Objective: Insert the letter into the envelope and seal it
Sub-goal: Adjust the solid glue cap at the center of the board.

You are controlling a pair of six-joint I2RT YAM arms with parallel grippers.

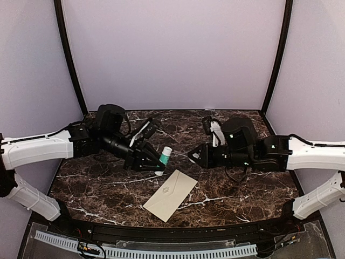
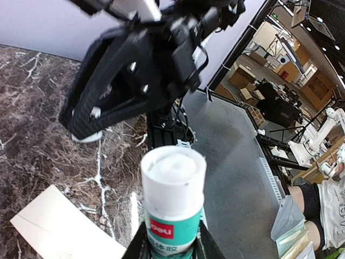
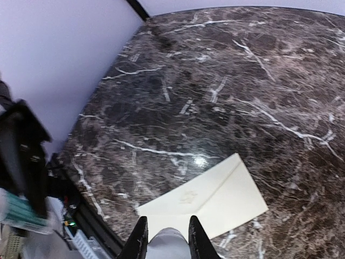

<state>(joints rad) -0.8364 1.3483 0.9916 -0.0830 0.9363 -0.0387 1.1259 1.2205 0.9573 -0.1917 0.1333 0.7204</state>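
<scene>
A: Grippers?
B: Left gripper (image 2: 173, 249) is pinched narrow on a glue stick (image 2: 173, 208). White barrel, teal label, held near its lower end. The top end is uncapped, with white glue showing.
A: Right one?
B: Right gripper (image 3: 167, 237) is narrow too, fingers closed on a small white piece (image 3: 165, 244). It's rounded and mostly cut off by the frame edge, so I can't tell for sure what it is.
A: How do the two sit relative to each other?
B: Tips face one another over the middle of the table (image 1: 253, 181), near but apart. The glue stick's open end points upward.
A: Envelope?
B: The envelope (image 1: 170, 195) lies flat on the dark marble near the front edge, between the two arms and on the near side of both tips. It's turned diagonally — one short end toward the front-left, the other angled up toward the right gripper. Both grippers are apart from it.
A: Flap?
B: Flap side is up. The pointed flap is folded down flat on the body, tip at the faint emblem (image 3: 187, 197). Can't tell whether it's stuck down.
</scene>
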